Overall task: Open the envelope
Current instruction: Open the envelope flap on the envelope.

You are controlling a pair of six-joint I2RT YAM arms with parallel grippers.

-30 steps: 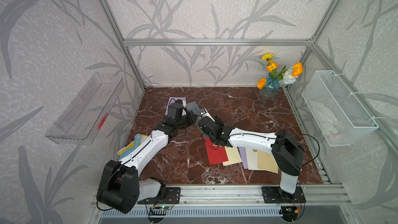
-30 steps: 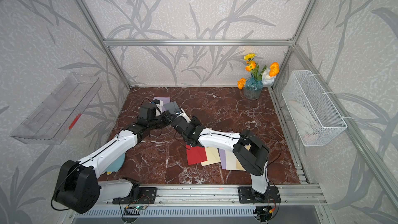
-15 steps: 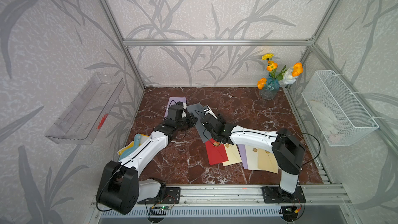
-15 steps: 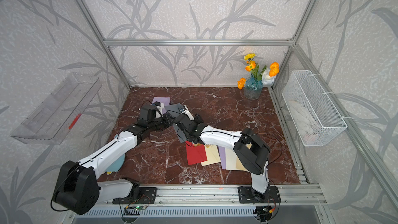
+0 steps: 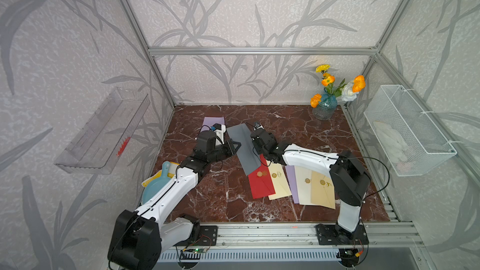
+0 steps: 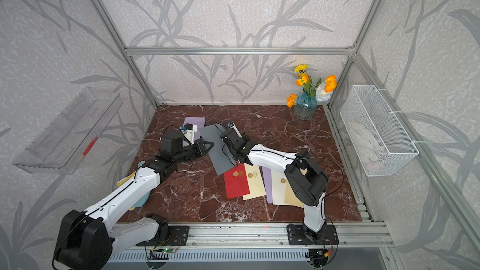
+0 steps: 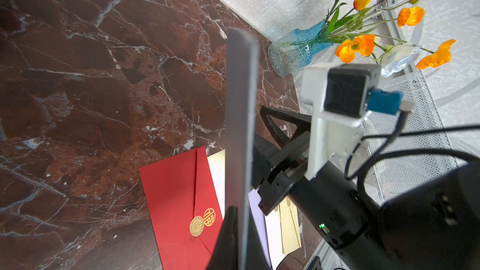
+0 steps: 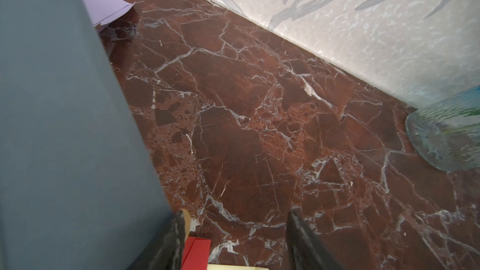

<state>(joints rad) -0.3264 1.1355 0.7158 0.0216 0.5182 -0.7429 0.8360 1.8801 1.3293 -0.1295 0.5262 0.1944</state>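
A grey envelope (image 5: 242,149) (image 6: 217,151) hangs tilted above the marble floor, and its lower end reaches over the red envelope (image 5: 261,184). My left gripper (image 5: 235,145) (image 6: 207,146) is shut on the envelope's left edge. In the left wrist view the envelope (image 7: 240,125) shows edge-on, running out from between the left gripper (image 7: 241,216) fingers. My right gripper (image 5: 255,134) (image 6: 224,134) stands close on the envelope's right side. In the right wrist view the gripper (image 8: 237,215) is open over bare floor, with the grey sheet (image 8: 65,125) beside one finger. The flap is hidden.
Red (image 6: 235,183), cream (image 5: 279,183), lilac, white and tan (image 5: 323,190) sealed envelopes lie fanned at front right. A lilac envelope (image 5: 213,121) lies behind my left wrist. A blue glass vase (image 5: 324,109) with flowers stands at the back right. A blue dustpan (image 5: 155,185) lies at the left.
The grey envelope has swung round to show its broad face and now reaches down to the red envelope. My right gripper has shifted a little toward the back right, still open.
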